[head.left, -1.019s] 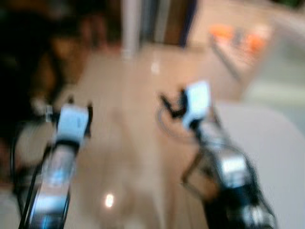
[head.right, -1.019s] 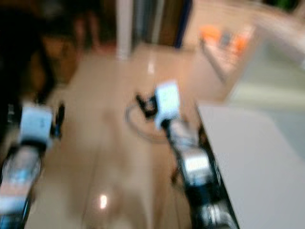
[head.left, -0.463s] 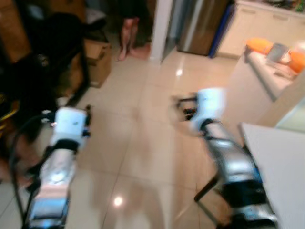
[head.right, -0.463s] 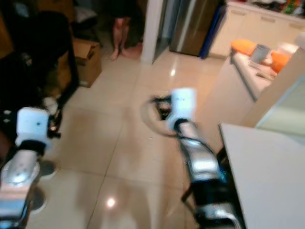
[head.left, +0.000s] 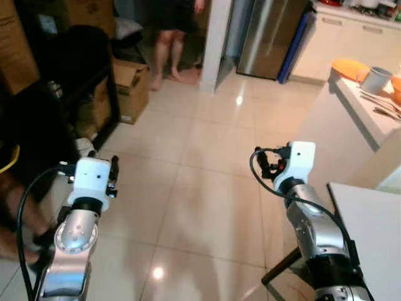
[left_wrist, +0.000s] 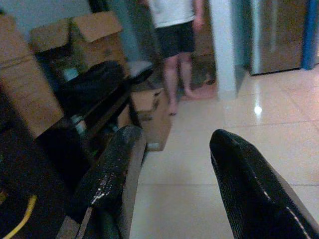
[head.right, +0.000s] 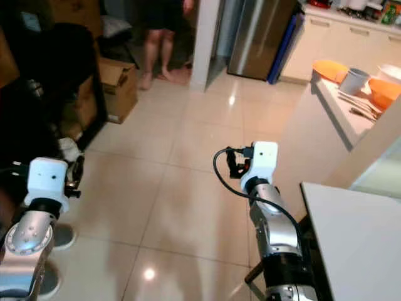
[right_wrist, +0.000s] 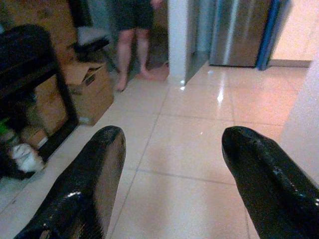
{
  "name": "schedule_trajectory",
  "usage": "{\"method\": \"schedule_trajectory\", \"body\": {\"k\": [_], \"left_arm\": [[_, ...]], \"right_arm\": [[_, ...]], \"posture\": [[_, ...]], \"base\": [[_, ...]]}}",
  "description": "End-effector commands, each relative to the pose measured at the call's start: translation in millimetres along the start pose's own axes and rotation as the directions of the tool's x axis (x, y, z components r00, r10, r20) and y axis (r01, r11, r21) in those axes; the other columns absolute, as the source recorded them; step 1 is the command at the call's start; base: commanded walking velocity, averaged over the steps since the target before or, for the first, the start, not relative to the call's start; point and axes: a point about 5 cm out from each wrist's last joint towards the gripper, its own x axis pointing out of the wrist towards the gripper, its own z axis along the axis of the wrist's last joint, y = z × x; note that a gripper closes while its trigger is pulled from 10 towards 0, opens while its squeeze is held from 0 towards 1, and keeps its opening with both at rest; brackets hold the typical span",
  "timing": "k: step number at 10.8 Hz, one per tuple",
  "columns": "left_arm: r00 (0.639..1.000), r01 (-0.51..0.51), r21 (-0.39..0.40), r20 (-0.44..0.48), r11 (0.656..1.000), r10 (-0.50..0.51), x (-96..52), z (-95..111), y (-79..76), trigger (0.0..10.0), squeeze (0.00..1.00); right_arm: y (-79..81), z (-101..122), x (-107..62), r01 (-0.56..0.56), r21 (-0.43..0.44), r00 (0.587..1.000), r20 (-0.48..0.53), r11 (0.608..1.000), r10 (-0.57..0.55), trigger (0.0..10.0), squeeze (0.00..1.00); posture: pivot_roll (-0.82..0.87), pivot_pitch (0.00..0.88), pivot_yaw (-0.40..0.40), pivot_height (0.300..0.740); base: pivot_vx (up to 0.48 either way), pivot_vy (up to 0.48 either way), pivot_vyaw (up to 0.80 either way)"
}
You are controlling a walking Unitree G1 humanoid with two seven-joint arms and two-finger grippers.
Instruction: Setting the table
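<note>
Glossy tiled floor, cardboard box

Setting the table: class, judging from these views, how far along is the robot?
Done: nothing visible; the white table shows bare. In hand: nothing; the left gripper and right gripper are open and empty over the tiled floor. Left: fetch the orange plate, cup and orange bowl from the counter.

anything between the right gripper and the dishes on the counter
Nothing visible stands on the floor between them. The right gripper, open and empty, hangs over bare tiles; the orange plate, grey cup and orange bowl sit on the white counter ahead to its right. The counter's own side wall faces it.
</note>
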Motion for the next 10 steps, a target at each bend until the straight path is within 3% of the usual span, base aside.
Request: {"method": "schedule_trajectory", "body": {"k": [1, 4, 6, 10], "left_arm": [[0.999, 0.045, -0.011, 0.021, 0.999, -0.045, -0.2, 3, -12.2, 10.0, 0.0], [0.997, 0.072, -0.001, 0.013, 0.997, -0.072, -4.0, -2, -21.6, 10.0, 0.0], [0.997, 0.078, 0.001, 0.015, 0.997, -0.078, -3.1, -1, -21.9, 10.0, 0.0], [0.989, 0.141, 0.023, 0.034, 0.99, -0.142, 1.8, 4, -22.1, 10.0, 0.0]], "right_arm": [[-12.0, 1, -5.0, 0.03, -0.026, 0.999, 0.017, 0.999, -0.03, 10.0, 0.0], [-5.1, -20, -11.1, -0.048, -0.071, 0.996, -0.072, 0.996, 0.043, 10.0, 0.0], [-2.0, -21, -12.4, -0.043, -0.058, 0.997, -0.067, 0.997, 0.039, 10.0, 0.0], [3.2, -23, -14.1, -0.023, -0.026, 0.999, -0.042, 0.999, 0.022, 10.0, 0.0]], "posture": [[0.05, 0.0, -0.063, 0.74], [0.05, 0.0, -0.073, 0.74], [0.05, 0.0, -0.068, 0.74], [0.06, 0.0, 0.022, 0.74]], "base": [[0.368, 0.0, 0.0], [0.366, 0.0, 0.0], [0.368, 0.0, 0.0], [0.369, 0.0, 0.0]]}}
